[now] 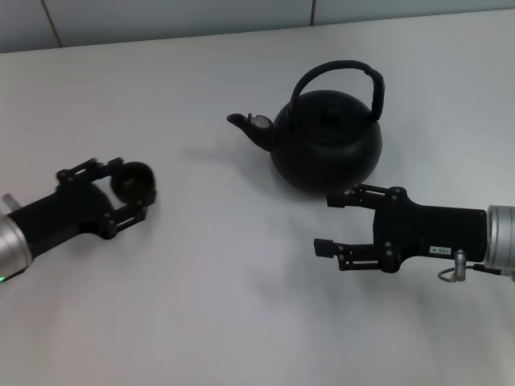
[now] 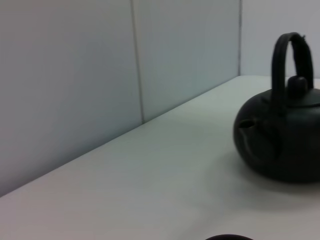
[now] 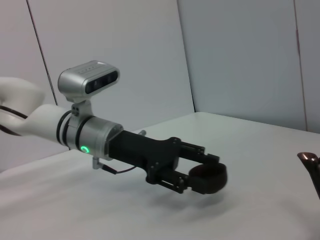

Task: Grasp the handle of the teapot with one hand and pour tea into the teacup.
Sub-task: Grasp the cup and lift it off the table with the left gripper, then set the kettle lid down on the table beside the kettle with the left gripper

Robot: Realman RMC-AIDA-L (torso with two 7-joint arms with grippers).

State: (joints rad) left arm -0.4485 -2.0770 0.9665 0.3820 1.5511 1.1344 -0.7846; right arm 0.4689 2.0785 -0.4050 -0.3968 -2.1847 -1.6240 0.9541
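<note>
The matte-black teapot (image 1: 326, 149) stands at the table's middle back, its spout pointing toward my left side. Its arched handle (image 1: 338, 71) rises over the lid. My left gripper (image 1: 131, 190) is at the left, shut on the tiny dark teacup (image 1: 133, 180) and holding it near the table top. My right gripper (image 1: 324, 223) is open and empty, just in front of the teapot's base and not touching it. The left wrist view shows the teapot (image 2: 285, 145), its handle (image 2: 281, 60) and the teacup's rim (image 2: 227, 237). The right wrist view shows my left gripper (image 3: 212, 172) around the teacup (image 3: 209, 180).
The white table (image 1: 241, 322) ends at a grey panelled wall (image 1: 161, 16) behind the teapot. The teapot's spout tip (image 3: 311, 162) shows at the edge of the right wrist view. Bare table lies between the two grippers.
</note>
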